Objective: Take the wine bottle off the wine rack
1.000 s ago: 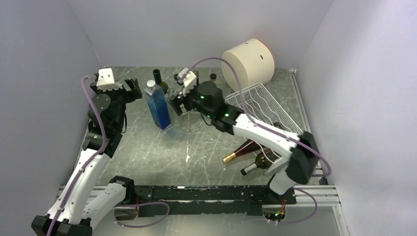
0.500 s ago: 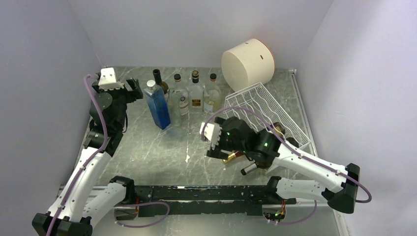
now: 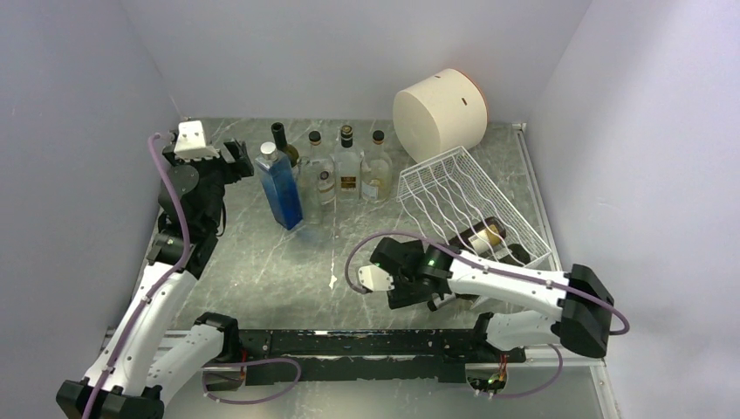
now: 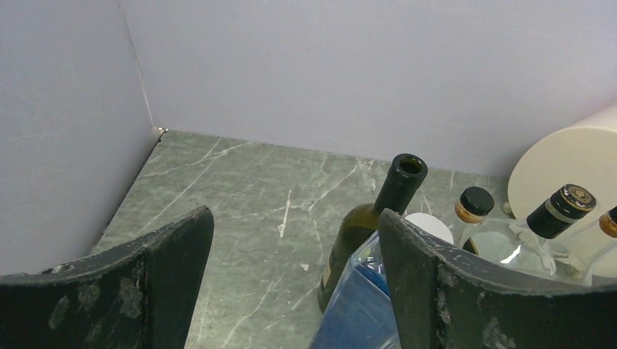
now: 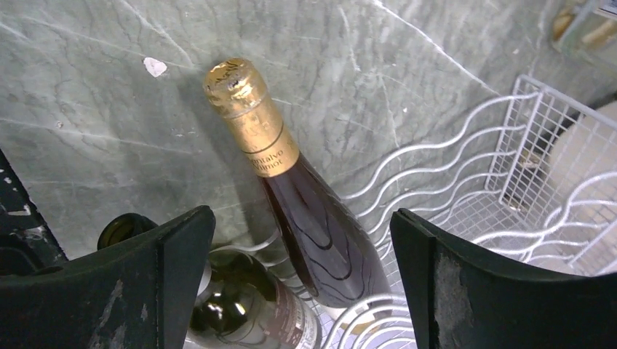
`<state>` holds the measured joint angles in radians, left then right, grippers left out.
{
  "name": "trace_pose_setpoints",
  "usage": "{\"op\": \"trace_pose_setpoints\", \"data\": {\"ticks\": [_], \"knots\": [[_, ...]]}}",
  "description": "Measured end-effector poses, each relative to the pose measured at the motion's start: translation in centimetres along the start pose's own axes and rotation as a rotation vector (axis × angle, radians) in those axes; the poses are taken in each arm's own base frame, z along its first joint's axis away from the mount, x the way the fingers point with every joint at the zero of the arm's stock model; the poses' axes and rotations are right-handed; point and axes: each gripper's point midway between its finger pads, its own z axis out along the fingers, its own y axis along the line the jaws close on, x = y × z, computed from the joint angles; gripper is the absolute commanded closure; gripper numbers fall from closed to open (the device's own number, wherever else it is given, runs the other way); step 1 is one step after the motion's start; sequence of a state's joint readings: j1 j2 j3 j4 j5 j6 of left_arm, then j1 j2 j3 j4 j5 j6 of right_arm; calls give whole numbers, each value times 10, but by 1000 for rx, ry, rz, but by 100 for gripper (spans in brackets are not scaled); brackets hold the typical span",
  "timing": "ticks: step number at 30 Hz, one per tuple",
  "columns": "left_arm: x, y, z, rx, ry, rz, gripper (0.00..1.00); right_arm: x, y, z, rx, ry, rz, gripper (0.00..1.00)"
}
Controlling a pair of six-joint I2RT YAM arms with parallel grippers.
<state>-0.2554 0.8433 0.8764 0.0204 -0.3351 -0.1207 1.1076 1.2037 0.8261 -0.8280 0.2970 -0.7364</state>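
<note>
The white wire wine rack (image 3: pixel 471 196) stands tilted at the right of the table and also shows in the right wrist view (image 5: pixel 466 189). Two bottles lie in its lower tier with their necks pointing out over the table. One is a dark red wine bottle with a gold foil neck (image 5: pixel 320 225). The other is a dark green open-mouthed bottle (image 5: pixel 247 305). My right gripper (image 5: pixel 298 218) is open, its fingers either side of the red bottle's shoulder without touching it. In the top view it (image 3: pixel 419 286) hides the gold neck. My left gripper (image 4: pixel 295 218) is open and empty at the back left.
A blue square bottle (image 3: pixel 281 188), a dark green bottle (image 3: pixel 281 140) and several clear bottles (image 3: pixel 347 170) stand in a row at the back. A big cream cylinder (image 3: pixel 441 109) lies behind the rack. Grey walls close in three sides.
My right arm has swung from the standing bottles at the back down to the front, and its gripper now hangs low over the lying bottles' necks. The left arm has not moved.
</note>
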Motion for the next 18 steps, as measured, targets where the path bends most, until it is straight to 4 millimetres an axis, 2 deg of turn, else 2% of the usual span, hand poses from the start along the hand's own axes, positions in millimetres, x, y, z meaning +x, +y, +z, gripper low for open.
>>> {"op": "trace_pose_setpoints", "data": {"ticks": [12, 18], "knots": [[-10, 1, -6, 4, -29, -15, 12, 13, 20, 41, -134, 177, -129, 26], [-13, 1, -9, 5, -36, -25, 12, 24, 26, 53, -159, 260, -170, 28]]}}
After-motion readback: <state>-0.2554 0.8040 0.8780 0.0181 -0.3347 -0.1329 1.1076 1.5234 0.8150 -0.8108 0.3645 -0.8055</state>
